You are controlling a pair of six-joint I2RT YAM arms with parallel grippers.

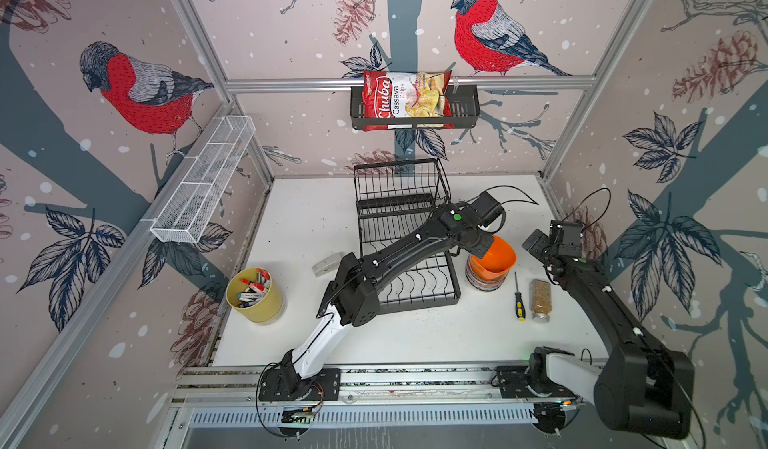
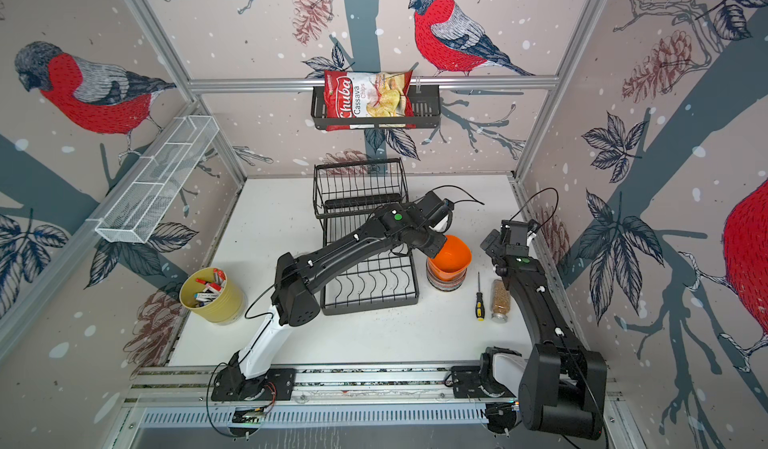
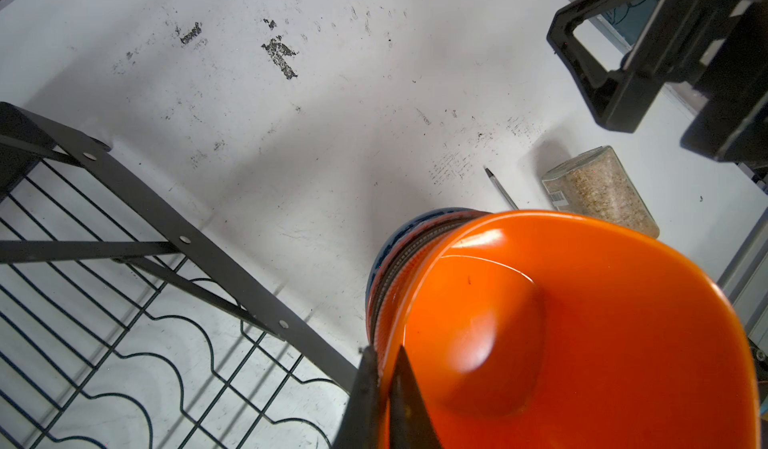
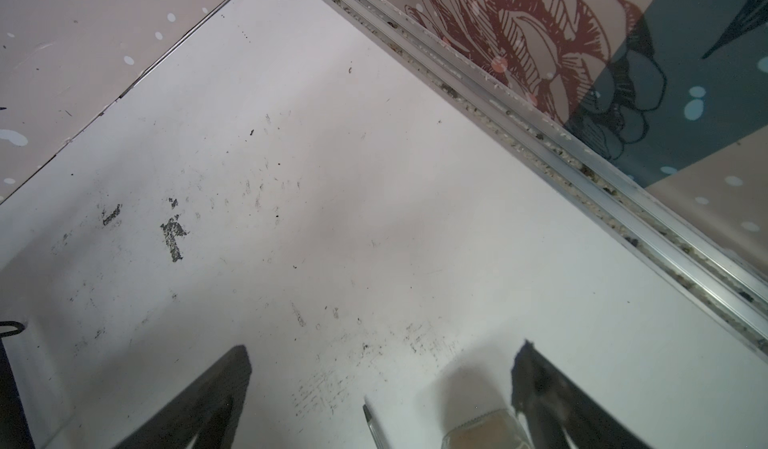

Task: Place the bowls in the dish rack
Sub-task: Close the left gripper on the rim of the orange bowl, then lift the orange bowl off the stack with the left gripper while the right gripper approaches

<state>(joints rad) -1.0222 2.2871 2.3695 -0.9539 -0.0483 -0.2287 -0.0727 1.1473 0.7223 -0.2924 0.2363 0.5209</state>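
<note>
Scuffed white desk (image 1: 415, 334) between bird-papered walls (image 1: 291, 52): the left fingers (image 3: 372, 388) are clamped on the rim of the orange bowl (image 1: 494, 260), topmost of the stack of patterned bowls (image 1: 484, 285) right below them, with no bowl visible in the dish rack (image 1: 419, 305) just beside them. A thin pinch on slick plastic could slip or let the bowl swing on the lift; a snug nest might drag the next bowl up and tip the stack toward the screwdriver (image 1: 518, 297) and spice jar (image 1: 541, 299) beyond. The right fingers (image 4: 203, 405) stand apart and empty, across the stack from the left
</note>
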